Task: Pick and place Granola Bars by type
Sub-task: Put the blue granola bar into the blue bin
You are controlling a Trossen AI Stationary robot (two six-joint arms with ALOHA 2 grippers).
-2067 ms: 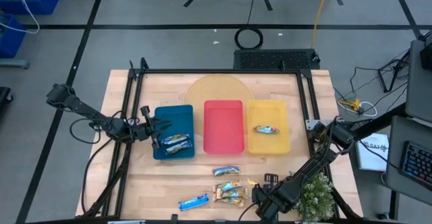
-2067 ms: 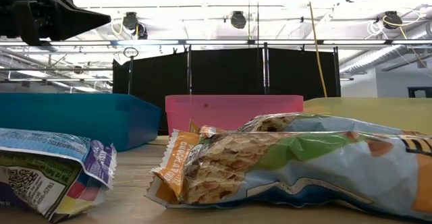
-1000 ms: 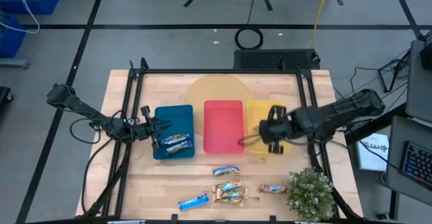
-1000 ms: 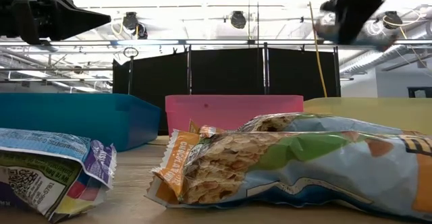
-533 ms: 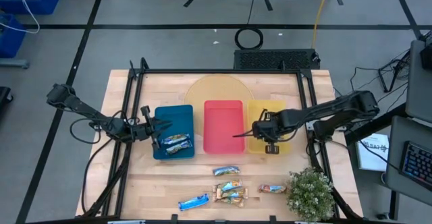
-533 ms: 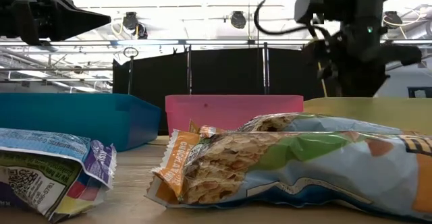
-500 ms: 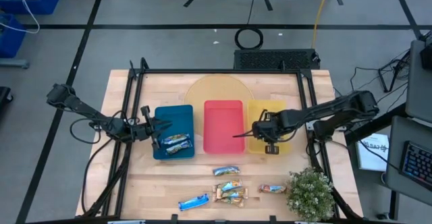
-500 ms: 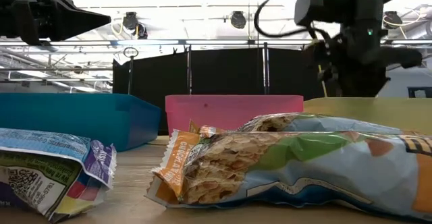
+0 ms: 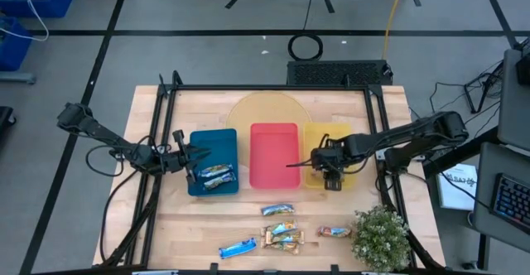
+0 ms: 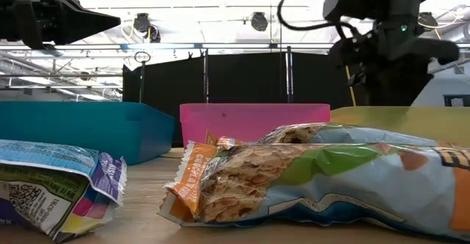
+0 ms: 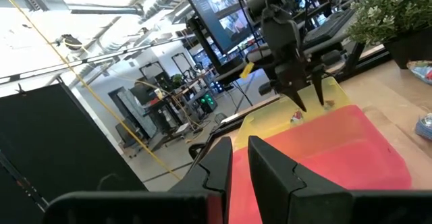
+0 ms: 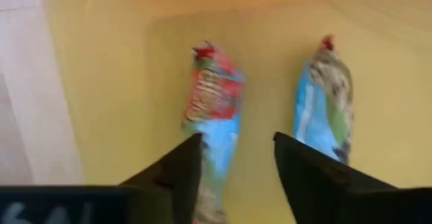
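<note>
A second granola bar (image 12: 210, 106) has just been dropped in the yellow tray (image 9: 349, 178); the right gripper (image 12: 233, 163) is spread open above it.

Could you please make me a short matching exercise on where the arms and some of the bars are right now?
Things:
1. left gripper
2. right gripper
3. bright blue bar
4. red-orange bar

Places:
A. on the table beside the plant
B. over the yellow tray
C. on the table nearest the front edge
D. over the blue tray

Pairs: 1-D, 2-B, 3-C, 4-A
</note>
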